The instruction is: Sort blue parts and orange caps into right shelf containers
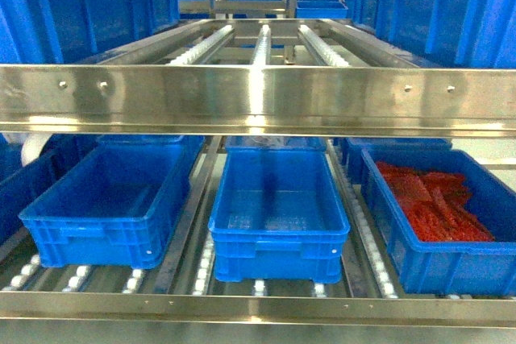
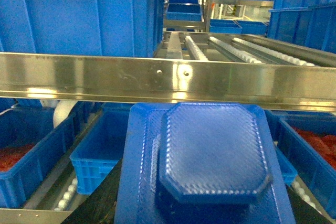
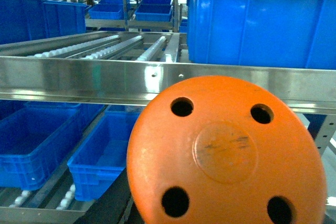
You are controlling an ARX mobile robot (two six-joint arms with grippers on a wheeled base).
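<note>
Setting: we face a steel flow rack [image 1: 258, 101] with roller tracks [image 1: 262, 42] on the upper level and more shelving with blue crates behind it
Lower level, head view: we count three open blue crates in a row on the rollers, namely the left crate [image 1: 113, 199], the middle crate [image 1: 278, 211] and the right crate [image 1: 439, 223]
Right crate contents: we see it filled with a heap of red-orange pieces [image 1: 431, 203], too blurred to make out singly
Left and middle crates: we see bare blue floors in both
Upper level: we note large blue bins at the left [image 1: 81, 2] and the right [image 1: 443, 2] of the roller tracks
Blue part [image 2: 210, 153]: we find it filling the lower half of the left wrist view, a textured blue plate with a raised octagonal face, right up against the camera and in front of the steel rail
Left gripper: we cannot see its fingers and cannot tell how they stand, though it is most likely holding the blue part
Orange cap [image 3: 226, 153]: we find it filling the lower right of the right wrist view, a round orange disc with four holes and a central boss, close to the camera, below the rail
Right gripper: we cannot see its fingers either, so how far it is open is unknown to us, though it is most likely holding the orange cap
Head view, arms: neither shows there
</note>
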